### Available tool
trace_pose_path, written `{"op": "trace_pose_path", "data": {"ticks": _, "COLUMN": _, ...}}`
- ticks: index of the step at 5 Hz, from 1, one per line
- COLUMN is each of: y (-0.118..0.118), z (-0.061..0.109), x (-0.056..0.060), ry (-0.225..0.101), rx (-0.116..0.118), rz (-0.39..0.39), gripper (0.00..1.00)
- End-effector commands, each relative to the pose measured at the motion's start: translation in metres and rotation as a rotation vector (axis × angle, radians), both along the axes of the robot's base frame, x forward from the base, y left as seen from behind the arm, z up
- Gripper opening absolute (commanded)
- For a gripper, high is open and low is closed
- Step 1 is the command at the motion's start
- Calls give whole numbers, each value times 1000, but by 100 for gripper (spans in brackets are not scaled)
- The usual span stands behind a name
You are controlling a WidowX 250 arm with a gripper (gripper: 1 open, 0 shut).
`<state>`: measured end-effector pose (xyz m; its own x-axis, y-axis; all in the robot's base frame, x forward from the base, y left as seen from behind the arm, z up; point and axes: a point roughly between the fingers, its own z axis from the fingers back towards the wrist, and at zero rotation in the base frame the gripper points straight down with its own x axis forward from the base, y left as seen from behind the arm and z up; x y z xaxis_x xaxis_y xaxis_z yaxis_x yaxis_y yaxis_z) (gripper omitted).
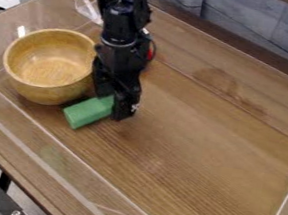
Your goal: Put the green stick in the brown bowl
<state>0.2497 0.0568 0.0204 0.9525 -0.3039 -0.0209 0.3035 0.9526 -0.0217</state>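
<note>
Wood-grain tabletop [223, 141] with clear side walls carries the spread-jawed gripper [112, 108] over the green stick [87, 113]

1 fixed camera looks down at an angle across the wooden table [210, 139], fairly near.

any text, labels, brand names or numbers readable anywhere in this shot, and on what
None can be read.
green stick: plain, no print.
brown bowl: only wood grain.
gripper and its arm: dark, no legible marking at this size.
table: bare wood pattern.
</note>
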Motion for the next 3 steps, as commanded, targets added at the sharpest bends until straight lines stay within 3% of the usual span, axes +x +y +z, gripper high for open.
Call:
{"op": "trace_pose_path", "data": {"ticks": 1, "y": -2, "z": 1, "x": 7, "ry": 10, "rx": -8, "rz": 66, "gripper": 100}}
{"op": "trace_pose_path", "data": {"ticks": 2, "y": 0, "z": 3, "x": 15, "ry": 13, "rx": -12, "rz": 127, "gripper": 0}}
{"op": "trace_pose_path", "data": {"ticks": 3, "y": -1, "z": 4, "x": 14, "ry": 17, "rx": -17, "rz": 174, "gripper": 0}}
